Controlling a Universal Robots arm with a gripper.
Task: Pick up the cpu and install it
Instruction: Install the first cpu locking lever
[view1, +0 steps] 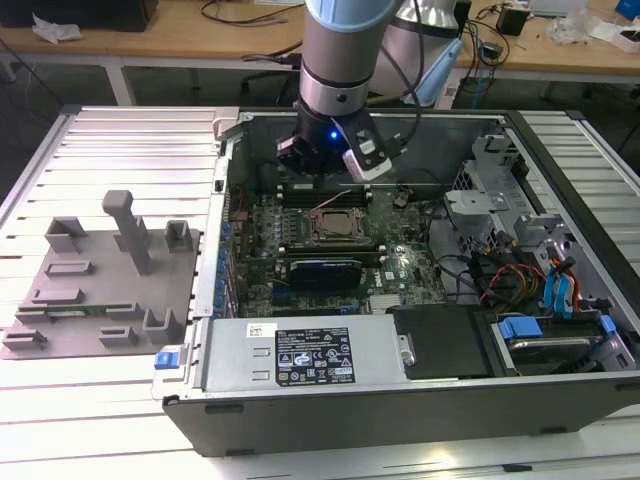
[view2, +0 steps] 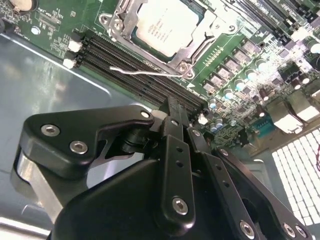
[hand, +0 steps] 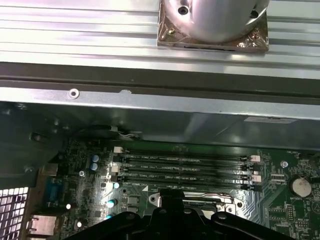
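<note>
The cpu (view2: 167, 25) lies flat in the motherboard socket with its pale metal top up and a metal frame around it. In the exterior view the cpu (view1: 335, 225) sits mid-board inside the open computer case (view1: 420, 400). My gripper (view2: 182, 117) hangs above the memory slots (hand: 185, 167), a short way from the socket and toward the case's back wall. Its black fingers (view2: 173, 107) are pressed together with nothing between them. In the exterior view the gripper (view1: 325, 165) is just beyond the socket. A thin wire lever (view2: 145, 72) slants from the socket's corner out over the memory slots.
A grey fixture plate (view1: 100, 280) with upright posts lies on the slatted table at the exterior view's left. A long black card (view1: 325, 272) stands just in front of the socket. The power supply (view1: 300, 355), drive bays (view1: 560, 330) and coloured cables (view1: 510, 280) crowd the case's front and right.
</note>
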